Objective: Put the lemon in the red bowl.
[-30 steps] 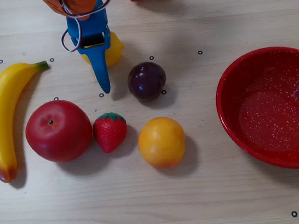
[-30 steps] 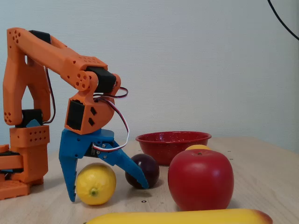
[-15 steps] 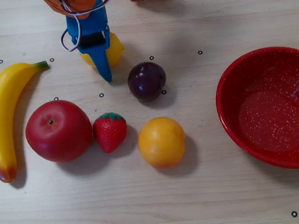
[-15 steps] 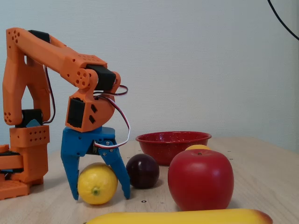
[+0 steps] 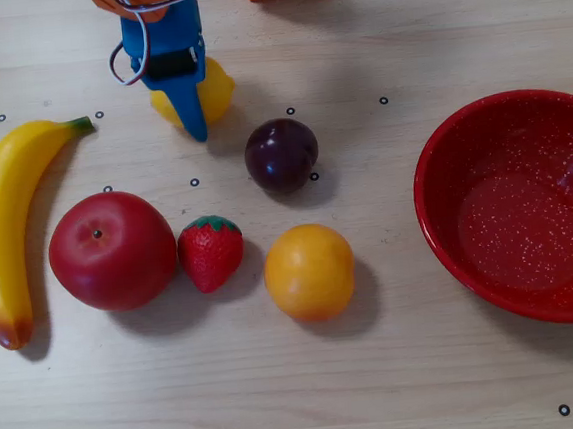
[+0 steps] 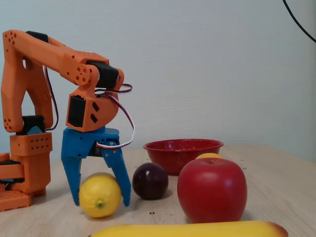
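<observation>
On the table, hand (image 6: 101, 203) clenched around lemon (image 6: 100, 195) (resting on wood), red bowl (image 5: 438, 226) well apart.

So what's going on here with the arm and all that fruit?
The orange arm's blue gripper is clamped around the lemon, which in the fixed view looks to be resting on the table, not yet lifted. The red bowl stands empty at the right of the overhead view. The banana, apple, strawberry, orange fruit and plum lie untouched on the table.
</observation>
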Controlling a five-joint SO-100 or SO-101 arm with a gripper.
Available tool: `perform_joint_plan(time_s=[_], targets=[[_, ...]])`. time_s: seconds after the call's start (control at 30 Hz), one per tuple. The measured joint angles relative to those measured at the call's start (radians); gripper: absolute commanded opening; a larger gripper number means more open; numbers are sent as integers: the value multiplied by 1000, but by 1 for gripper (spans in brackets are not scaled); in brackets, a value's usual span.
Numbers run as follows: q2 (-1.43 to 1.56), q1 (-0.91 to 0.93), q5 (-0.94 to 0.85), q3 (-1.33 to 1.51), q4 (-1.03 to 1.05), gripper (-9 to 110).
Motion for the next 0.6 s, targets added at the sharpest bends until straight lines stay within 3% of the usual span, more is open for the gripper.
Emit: perform_joint_plan(time_s=[0.6], targets=[[144,51,-313,-324,397,0]])
